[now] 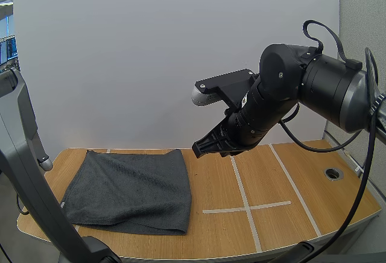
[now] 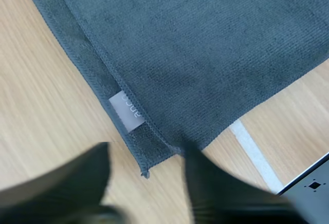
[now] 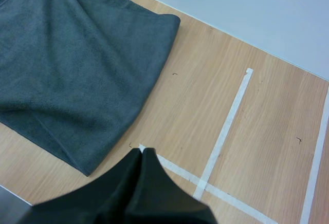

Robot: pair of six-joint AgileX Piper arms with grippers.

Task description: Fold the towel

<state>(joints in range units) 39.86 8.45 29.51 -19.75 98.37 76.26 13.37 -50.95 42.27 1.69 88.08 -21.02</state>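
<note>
A dark grey towel (image 1: pixel 129 190) lies folded flat on the left half of the wooden table (image 1: pixel 223 178). In the left wrist view its hemmed corner (image 2: pixel 146 171) and white label (image 2: pixel 127 112) lie just below my left gripper (image 2: pixel 146 152), which is open with its fingers apart above the wood. My right gripper (image 1: pixel 208 145) hangs in the air to the right of the towel, above the table's middle. Its fingers (image 3: pixel 141 152) lie together as one dark wedge, shut on nothing, with the towel (image 3: pixel 77 70) off to one side beneath.
White tape lines (image 1: pixel 246 205) form a cross on the right half of the table. A round cable hole (image 1: pixel 333 173) sits near the right edge. My left arm (image 1: pixel 24 154) rises along the table's left side.
</note>
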